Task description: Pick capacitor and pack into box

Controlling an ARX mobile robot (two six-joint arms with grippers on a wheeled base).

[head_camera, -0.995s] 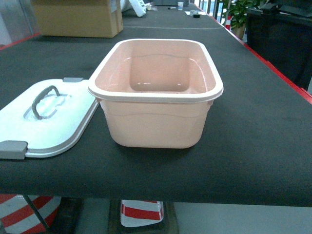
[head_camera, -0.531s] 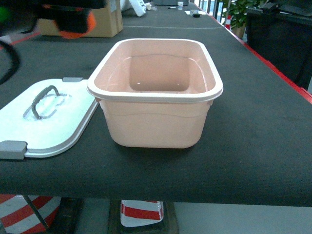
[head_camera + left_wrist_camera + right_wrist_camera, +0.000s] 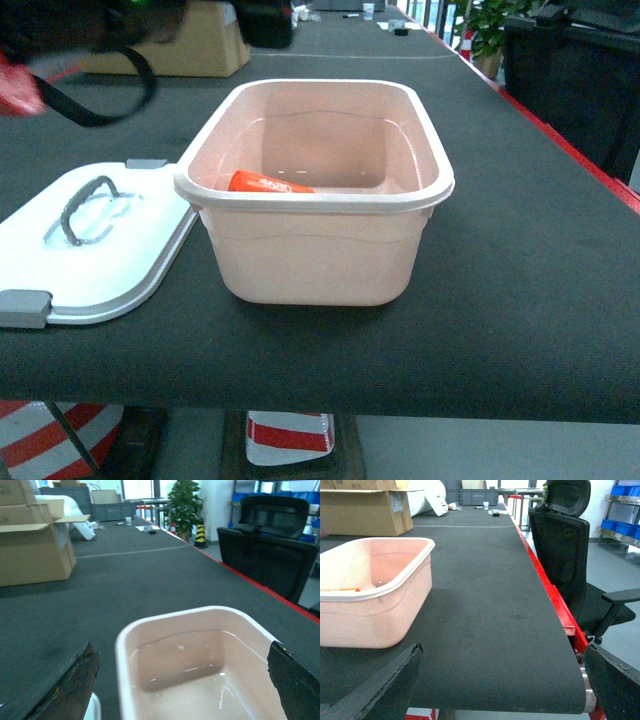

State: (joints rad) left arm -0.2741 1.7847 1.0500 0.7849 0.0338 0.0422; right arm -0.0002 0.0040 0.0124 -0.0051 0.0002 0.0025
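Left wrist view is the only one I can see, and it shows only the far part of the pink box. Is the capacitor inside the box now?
Observer: Yes. In the head view the capacitor lies inside the box, at its near left side, just behind the front rim.
Operator: Where is the lid?
Observer: The white lid lies flat on the table, left of the box. The box is uncovered.
Operator: Does the right end effector hold something?
Observer: No. In the right wrist view the right end effector is open with nothing between its fingers, and the box is off to its left.
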